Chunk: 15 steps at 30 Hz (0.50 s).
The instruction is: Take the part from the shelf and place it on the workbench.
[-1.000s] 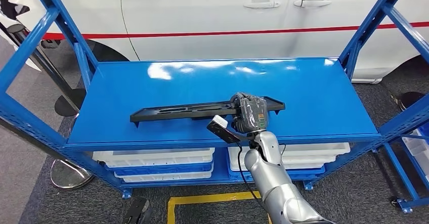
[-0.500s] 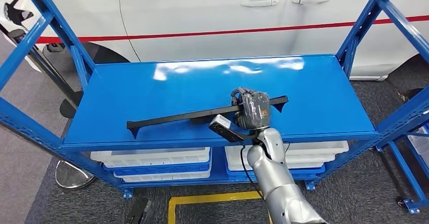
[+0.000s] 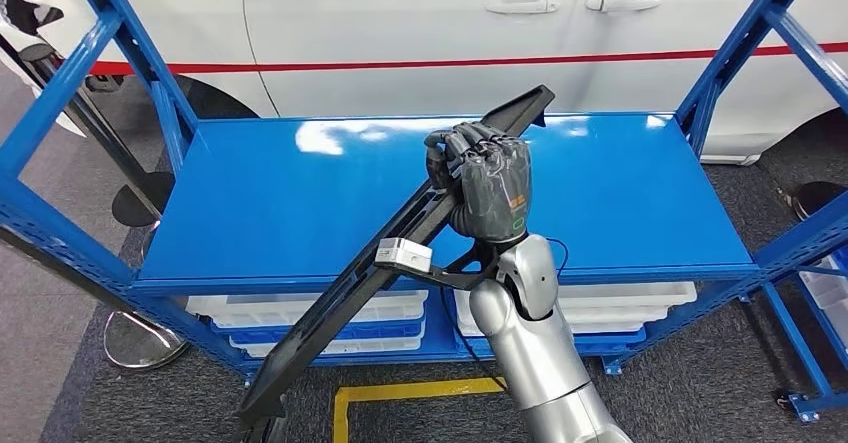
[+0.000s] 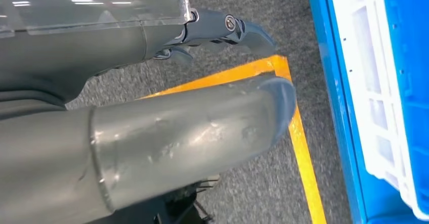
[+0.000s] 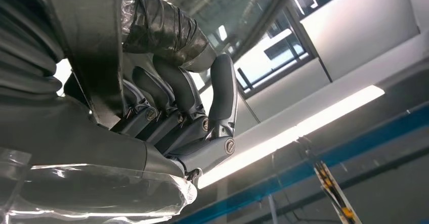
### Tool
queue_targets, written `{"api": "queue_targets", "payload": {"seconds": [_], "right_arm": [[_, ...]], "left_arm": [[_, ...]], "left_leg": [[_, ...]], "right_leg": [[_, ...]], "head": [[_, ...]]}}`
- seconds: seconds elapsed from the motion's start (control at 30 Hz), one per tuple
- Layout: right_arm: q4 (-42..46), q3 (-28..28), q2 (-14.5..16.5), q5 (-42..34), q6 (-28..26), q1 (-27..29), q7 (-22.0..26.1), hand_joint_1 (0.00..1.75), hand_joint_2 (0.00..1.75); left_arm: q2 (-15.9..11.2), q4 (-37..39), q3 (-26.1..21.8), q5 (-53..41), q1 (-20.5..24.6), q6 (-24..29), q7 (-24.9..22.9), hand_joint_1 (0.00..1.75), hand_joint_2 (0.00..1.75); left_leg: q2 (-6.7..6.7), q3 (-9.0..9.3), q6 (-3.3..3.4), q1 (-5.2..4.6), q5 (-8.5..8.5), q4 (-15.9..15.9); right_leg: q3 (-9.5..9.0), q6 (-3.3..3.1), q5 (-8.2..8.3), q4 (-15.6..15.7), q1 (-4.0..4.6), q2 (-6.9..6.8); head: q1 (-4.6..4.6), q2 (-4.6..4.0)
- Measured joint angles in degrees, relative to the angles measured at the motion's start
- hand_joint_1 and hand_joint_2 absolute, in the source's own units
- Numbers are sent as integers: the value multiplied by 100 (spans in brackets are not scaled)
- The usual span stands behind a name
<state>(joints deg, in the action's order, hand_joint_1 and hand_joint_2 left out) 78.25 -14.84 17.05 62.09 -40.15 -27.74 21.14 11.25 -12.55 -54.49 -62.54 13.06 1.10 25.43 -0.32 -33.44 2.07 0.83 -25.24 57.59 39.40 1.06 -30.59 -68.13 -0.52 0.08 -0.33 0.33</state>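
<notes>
Gripping the long black part, your right hand has its fingers wrapped around it near the upper end, as the head view and right wrist view both show. From the hand, the part slopes steeply: its short end rises past the fingers toward the white car behind, and its long end drops down in front of the shelf edge toward the grey floor and the yellow floor line. It is clear of the blue shelf. You are in the carry step; next you likely need to turn toward the workbench, minding the long low end near the blue upright and the white bins. Your left hand hangs by the floor, open, with its fingers extended.
</notes>
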Motion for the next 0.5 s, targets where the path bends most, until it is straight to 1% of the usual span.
{"api": "queue_targets", "payload": {"seconds": [0.03, 0.07, 0.1, 0.13, 0.17, 0.2, 0.23, 0.27, 0.3, 0.37, 0.4, 0.43, 0.47, 0.5], "right_arm": [[55, -65, -44, -27, 1, 31, -18, 175, 175], [101, -134, -94, -63, 2, 64, -37, 175, 175], [142, -208, -142, -102, 2, 88, -62, 175, 175], [181, -287, -184, -140, 2, 100, -97, 175, 175], [222, -367, -219, -173, 2, 103, -149, 175, 175], [268, -456, -255, -195, 2, 102, -207, 175, 175], [309, -545, -285, -207, 2, 102, -269, 175, 175], [340, -625, -316, -209, 3, 103, -335, 175, 175], [363, -699, -350, -207, 3, 106, -394, 175, 175], [398, -804, -405, -201, 4, 109, -491, 175, 175], [420, -850, -428, -201, 4, 107, -519, 175, 175], [439, -891, -443, -201, 4, 103, -536, 175, 175], [454, -929, -454, -201, 5, 102, -545, 175, 175], [461, -960, -465, -201, 5, 102, -549, 175, 175]], "left_arm": [[1, 0, 0, 0, -9, -14, 4, 0, 87], [1, 0, 0, 0, -22, -41, 12, 0, 131], [3, 0, 0, 1, -36, -79, 21, 0, 175], [8, 0, 0, 2, -49, -118, 28, 0, 175], [17, 0, 0, 4, -59, -150, 32, 0, 175], [31, 0, 0, 10, -67, -182, 31, 0, 175], [45, 0, 0, 19, -73, -212, 27, 0, 175], [58, 0, 0, 27, -80, -248, 21, 0, 175], [72, 0, 1, 32, -88, -288, 12, 0, 175], [94, 1, 7, 25, -103, -341, -8, 0, 175], [104, 1, 10, 18, -109, -355, -15, 0, 175], [112, 1, 13, 11, -110, -359, -20, 0, 175], [118, 1, 14, 6, -111, -361, -21, 0, 175], [121, 1, 15, 1, -113, -361, -22, 0, 175]], "left_leg": [[0, -1, 12, -5, -3, 4], [-2, -1, 16, -9, -8, 10], [-4, -1, 15, -11, -15, 20], [-6, 0, 9, -12, -26, 36], [-8, 0, -3, -12, -42, 57], [-9, -7, -22, -20, -60, 78], [-10, -16, -43, -31, -75, 100], [-11, -27, -67, -41, -83, 113], [-11, -34, -92, -48, -84, 115], [-11, -38, -153, -41, -98, 117], [-8, -57, -185, -33, -150, 170], [-5, -112, -215, -28, -248, 305], [-2, -228, -242, -20, -407, 573], [-1, -393, -263, -15, -593, 944]], "right_leg": [[165, 4, -122, -333, -3, 0], [267, 4, -151, -530, -5, 0], [271, -2, -70, -521, -7, 0], [164, -14, 102, -294, -9, -1], [-10, -32, 290, 73, -9, 0], [-181, -50, 417, 412, -5, 2], [-303, -67, 492, 670, 2, 5], [-359, -81, 504, 802, 11, 9], [-366, -97, 489, 821, 24, 13], [-366, -146, 509, 854, 19, 16], [-375, -179, 516, 870, 9, 13], [-384, -209, 524, 887, -5, 7], [-392, -232, 526, 896, -10, 1], [-393, -248, 523, 896, -8, -3]], "head": [[0, 0], [0, 0], [0, 0], [0, 0], [0, 0], [-1, 0], [-2, 0], [-3, 0], [-3, 0], [-2, 0], [-3, 0], [-3, 0], [-4, 0], [-4, 0]]}}
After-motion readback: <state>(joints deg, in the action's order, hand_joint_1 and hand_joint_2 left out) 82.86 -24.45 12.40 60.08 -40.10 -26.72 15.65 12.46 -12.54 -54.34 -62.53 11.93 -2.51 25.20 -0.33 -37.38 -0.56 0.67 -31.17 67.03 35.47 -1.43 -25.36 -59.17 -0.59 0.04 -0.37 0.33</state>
